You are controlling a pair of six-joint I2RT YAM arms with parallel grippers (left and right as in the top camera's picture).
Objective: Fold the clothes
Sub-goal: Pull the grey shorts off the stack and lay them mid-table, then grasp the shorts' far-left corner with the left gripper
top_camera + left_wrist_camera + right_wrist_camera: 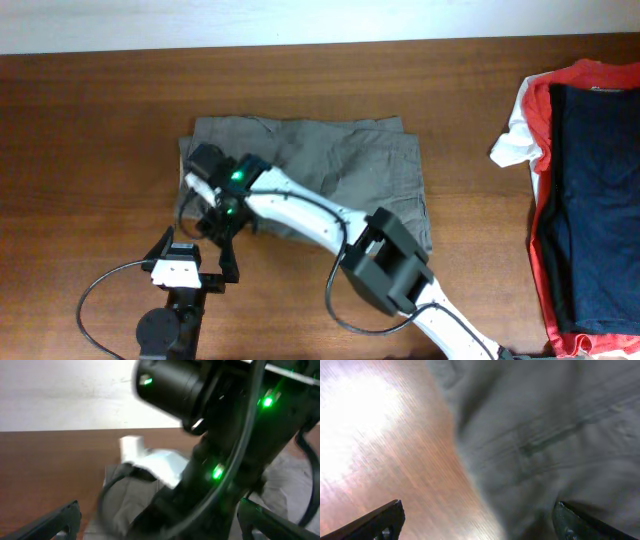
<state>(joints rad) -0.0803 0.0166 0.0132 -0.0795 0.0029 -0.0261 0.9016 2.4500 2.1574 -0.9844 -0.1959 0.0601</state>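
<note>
The grey-olive shorts (340, 165) lie flat in the middle of the wooden table (90, 150). My right arm reaches across them from the lower right, and its gripper (198, 182) is over their left edge. In the right wrist view the gripper (480, 520) is open, with the edge of the shorts (550, 435) and bare wood between its fingers. My left gripper (198, 245) is open just in front of the shorts' lower left corner. In the left wrist view the open gripper (160, 525) faces the right arm's black wrist (225, 435), with the shorts (125, 495) behind it.
A stack of a navy blue garment (600, 200) on a red-orange garment (540, 240), with a white edge (512, 145), lies at the table's right end. A black cable (95, 290) loops by the left arm's base.
</note>
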